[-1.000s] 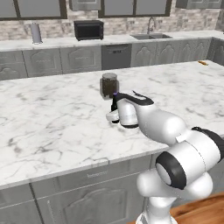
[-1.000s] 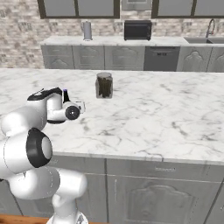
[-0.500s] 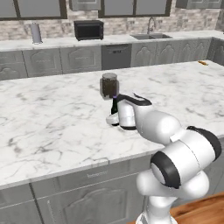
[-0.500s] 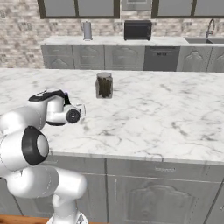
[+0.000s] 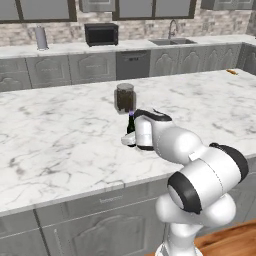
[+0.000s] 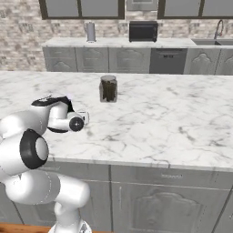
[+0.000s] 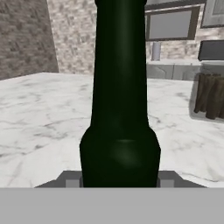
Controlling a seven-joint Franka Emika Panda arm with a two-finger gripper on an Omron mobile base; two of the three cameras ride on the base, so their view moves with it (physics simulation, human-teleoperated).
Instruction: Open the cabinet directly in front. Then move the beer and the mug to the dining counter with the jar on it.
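The slim, almost black glass beer bottle with a purple cap (image 5: 131, 123) is held upright by the gripper above the long white marble dining counter with grey veins (image 5: 55, 135), and in the hand view its dark body (image 7: 120, 109) is rising right in front of the camera. The robot's two-finger gripper (image 5: 131, 139) is sitting low around the bottle's base in the left base view; the finger tips themselves are hidden behind the bottle, but the jaws are clamping the glass. In the right base view the white wrist is covering the bottle, and the gripper (image 6: 84, 119) is pointing toward 3 o'clock over the slab.

The clear glass jar with dark brown contents and a grey lid (image 5: 124, 97) is standing near the bottle, at about 12 o'clock from it in the left base view, apart from it. In the hand view the jar (image 7: 210, 96) is showing at 3 o'clock of the bottle.

Beyond the counter, a black microwave (image 5: 101, 34) and a grey metal canister (image 5: 40, 37) are resting on the far marble worktop below the brick backsplash, with a sink and tap (image 5: 172, 40) at about 1 o'clock.
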